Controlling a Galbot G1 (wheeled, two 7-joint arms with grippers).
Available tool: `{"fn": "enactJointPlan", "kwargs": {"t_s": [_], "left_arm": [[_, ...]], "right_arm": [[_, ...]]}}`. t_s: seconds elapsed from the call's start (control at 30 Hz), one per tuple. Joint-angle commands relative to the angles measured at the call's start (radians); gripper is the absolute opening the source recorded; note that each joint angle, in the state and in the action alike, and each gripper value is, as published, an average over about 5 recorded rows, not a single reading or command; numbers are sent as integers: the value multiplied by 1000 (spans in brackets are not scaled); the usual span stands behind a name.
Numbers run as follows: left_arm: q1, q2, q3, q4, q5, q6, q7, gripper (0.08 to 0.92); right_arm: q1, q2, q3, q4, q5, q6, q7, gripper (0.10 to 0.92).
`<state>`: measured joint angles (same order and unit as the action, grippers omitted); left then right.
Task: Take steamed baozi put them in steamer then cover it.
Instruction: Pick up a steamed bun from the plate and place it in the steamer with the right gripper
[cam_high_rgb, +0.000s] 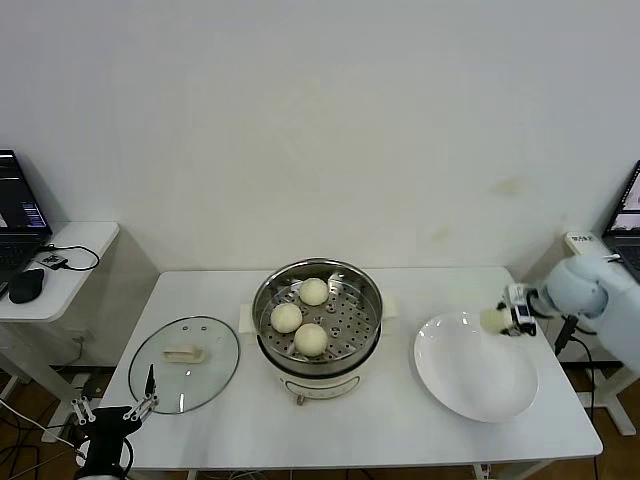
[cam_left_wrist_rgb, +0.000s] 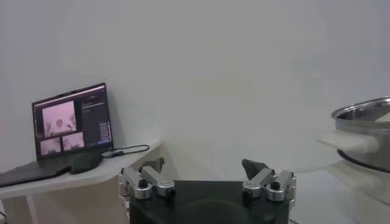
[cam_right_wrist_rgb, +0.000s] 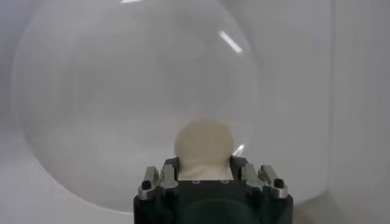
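now right gripper (cam_high_rgb: 503, 320) clenched on last bun (cam_high_rgb: 493, 319) over plate's (cam_high_rgb: 470, 385) right edge; could squash or slip en route to steamer (cam_high_rgb: 318, 315); left gripper (cam_high_rgb: 112, 408) released, idle.

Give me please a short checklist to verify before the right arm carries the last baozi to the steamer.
1. Right gripper shut on the fourth baozi: ok.
2. Baozi lifted clear of the white plate: cannot tell.
3. Steamer uncovered: ok.
4. Free place on the tray beside the three baozi: ok, on the side nearer the plate.
5. Cover lying on the table left of the steamer, out of the path: ok.
6. Left gripper open, parked at the table's near left corner: ok.
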<state>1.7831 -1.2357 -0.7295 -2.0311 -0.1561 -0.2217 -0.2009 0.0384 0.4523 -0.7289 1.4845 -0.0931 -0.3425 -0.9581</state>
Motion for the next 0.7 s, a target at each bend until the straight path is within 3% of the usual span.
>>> {"fn": "enactJointPlan", "kwargs": {"t_s": [0.03, 0.53, 0.7], "left_arm": [[-5, 1, 4, -1, 0, 1, 1, 823], [-7, -14, 0, -7, 3, 0, -1, 823], [-5, -18, -4, -8, 4, 0, -1, 823]], "right_arm": [[477, 27, -330, 146, 259, -89, 18, 537], [633, 404, -524, 189, 652, -363, 225, 543], [579, 479, -530, 168, 690, -383, 265, 543]]}}
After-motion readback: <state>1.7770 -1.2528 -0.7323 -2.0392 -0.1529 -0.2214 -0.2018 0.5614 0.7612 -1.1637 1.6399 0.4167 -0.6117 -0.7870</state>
